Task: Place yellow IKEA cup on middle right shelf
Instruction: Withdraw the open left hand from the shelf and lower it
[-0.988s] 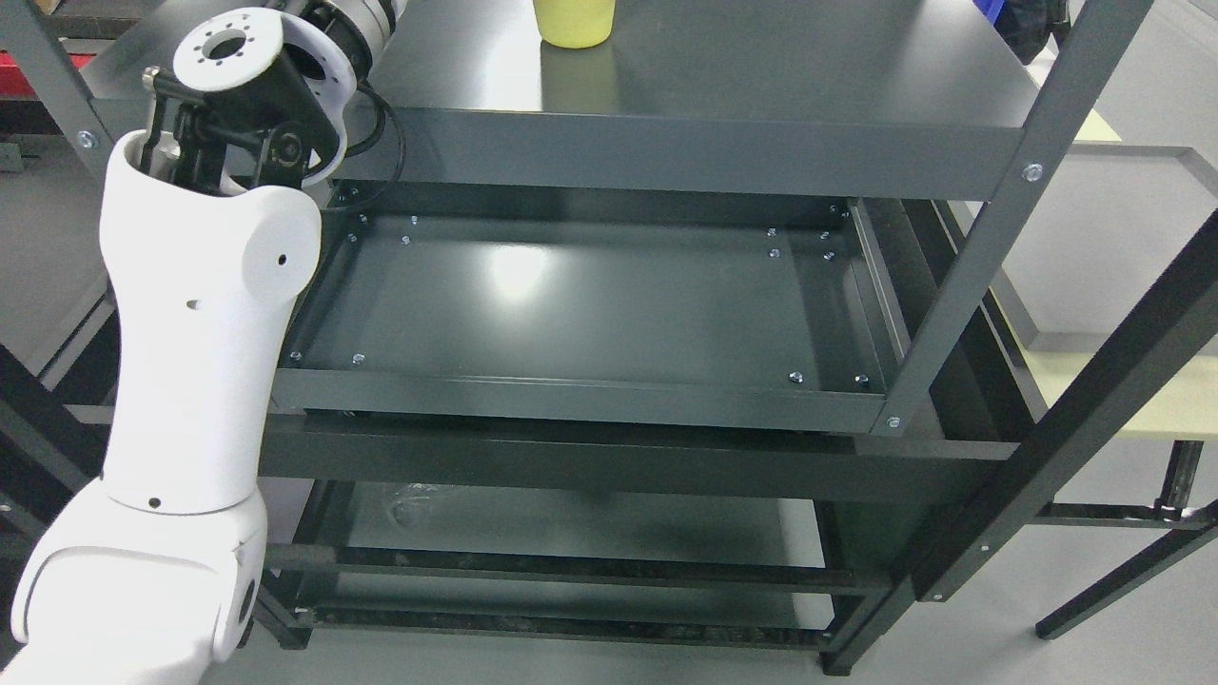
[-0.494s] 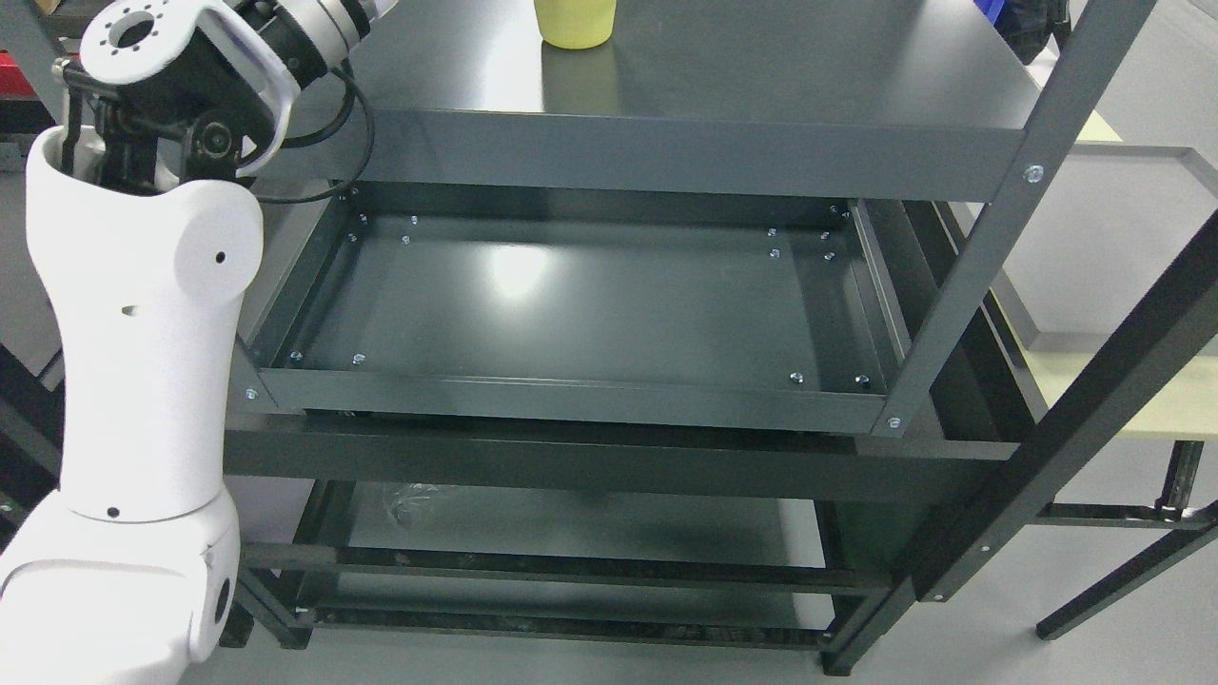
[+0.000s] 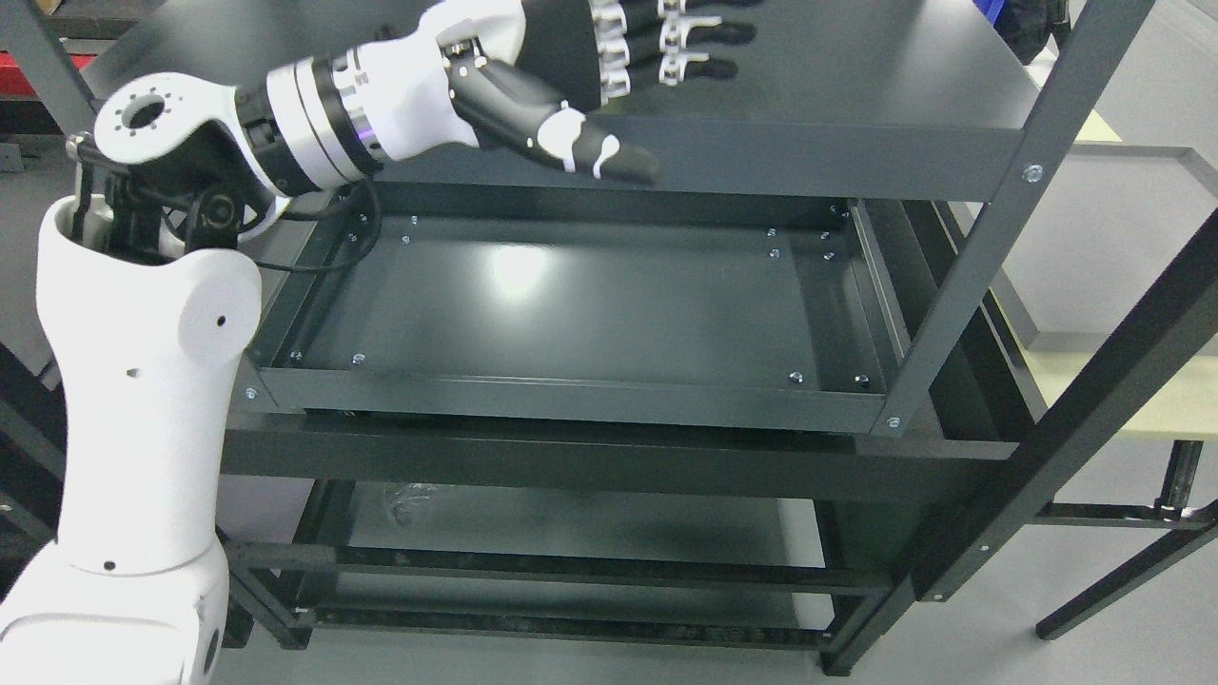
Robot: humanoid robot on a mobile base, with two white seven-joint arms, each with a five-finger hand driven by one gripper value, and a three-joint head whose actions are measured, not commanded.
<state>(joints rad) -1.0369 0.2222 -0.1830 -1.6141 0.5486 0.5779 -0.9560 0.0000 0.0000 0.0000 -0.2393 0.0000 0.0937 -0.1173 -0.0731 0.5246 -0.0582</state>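
Observation:
My left arm (image 3: 143, 381) comes up from the lower left and bends at the elbow. Its forearm reaches right across the front of the top shelf (image 3: 856, 86). My left hand (image 3: 657, 95) is at the top centre, over the top shelf, with fingers (image 3: 695, 43) stretched out and thumb (image 3: 609, 157) spread low; it holds nothing that I can see. The yellow cup is not visible; the hand covers the spot at the top edge. The middle shelf (image 3: 609, 304) is a dark metal tray below the hand, with nothing on its right part (image 3: 790, 314).
Dark metal uprights (image 3: 980, 228) of the rack slant along the right side. A lower shelf (image 3: 571, 523) lies beneath the middle one. A pale yellow table (image 3: 1161, 400) with black legs stands at the right. Grey floor surrounds the rack.
My left forearm has swung in from the upper left and the hand now reaches over the top shelf, covering the place where the yellow cup showed before.

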